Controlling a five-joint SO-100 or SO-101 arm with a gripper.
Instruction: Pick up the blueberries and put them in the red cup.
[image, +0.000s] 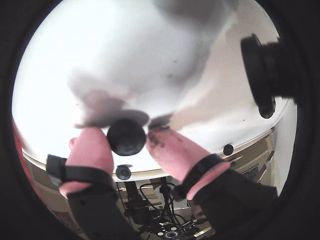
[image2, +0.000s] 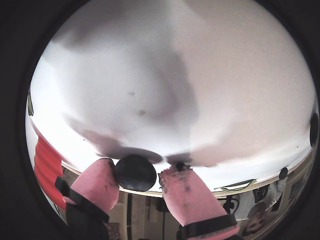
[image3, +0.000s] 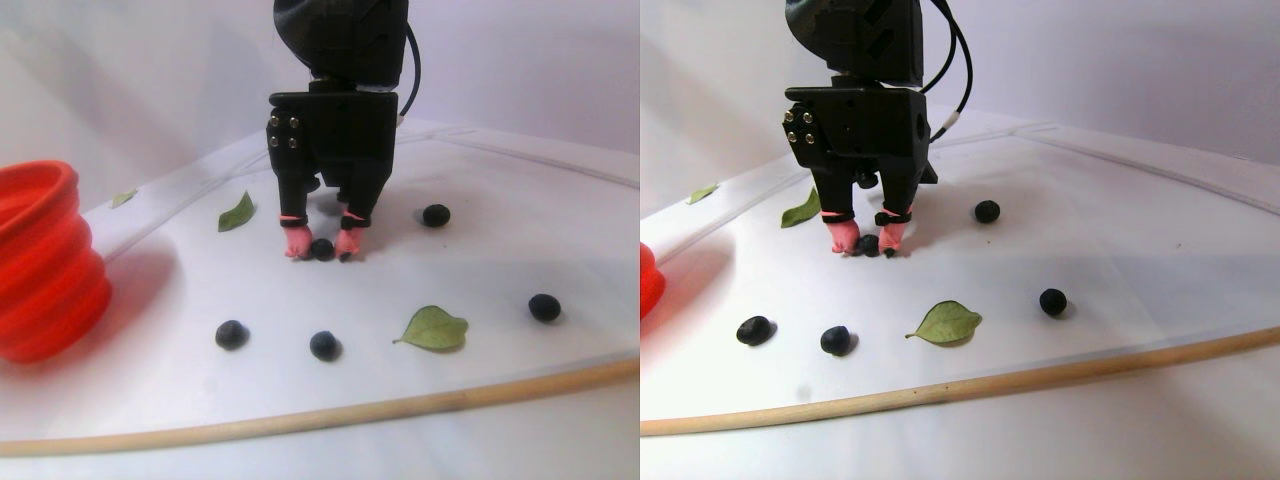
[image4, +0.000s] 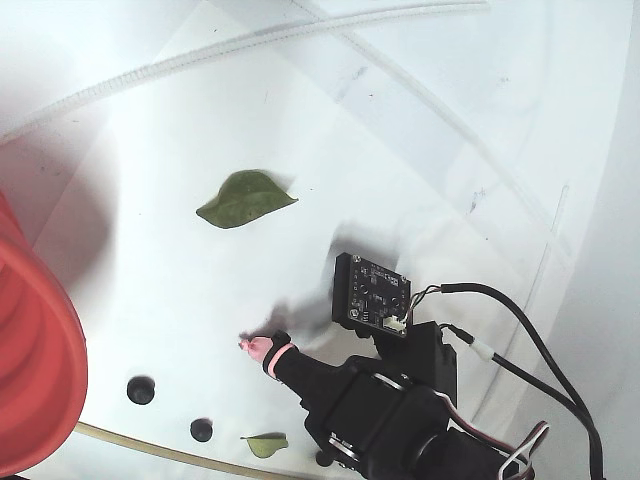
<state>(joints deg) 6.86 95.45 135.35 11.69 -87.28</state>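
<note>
- The gripper (image3: 322, 251) is down at the white table (image3: 480, 265), its two pink-tipped fingers (image: 90, 152) straddling one blueberry (image3: 322, 249).
- In both wrist views that berry (image: 126, 136) sits between the pink pads, touching or nearly touching both (the right pad carries dark smudges near its tip). The jaws are narrowed around it; whether they actually press on it I cannot tell, and the berry appears to rest on the table surface.
- In the stereo pair view, four other blueberries lie loose on the table: one (image3: 435, 215) behind and to the right of the gripper, one (image3: 544, 307) far right, and two side by side toward the front, (image3: 231, 334) and (image3: 324, 345).
- The red cup (image3: 40, 262) stands at the left edge of the stereo pair view, well apart from the gripper; it fills the lower left of the fixed view (image4: 35, 365) and shows as a red sliver at the left of a wrist view (image2: 47, 167).
- A green leaf (image3: 433, 329) lies near the front between the two front berries and the far-right one; a second leaf (image3: 236, 213) lies just left of the gripper, and a small third (image3: 123, 198) lies farther back on the left.
- In the fixed view the large leaf (image4: 245, 198) lies above the arm, and two berries (image4: 141, 390), (image4: 201, 430) sit near the bottom edge.
</note>
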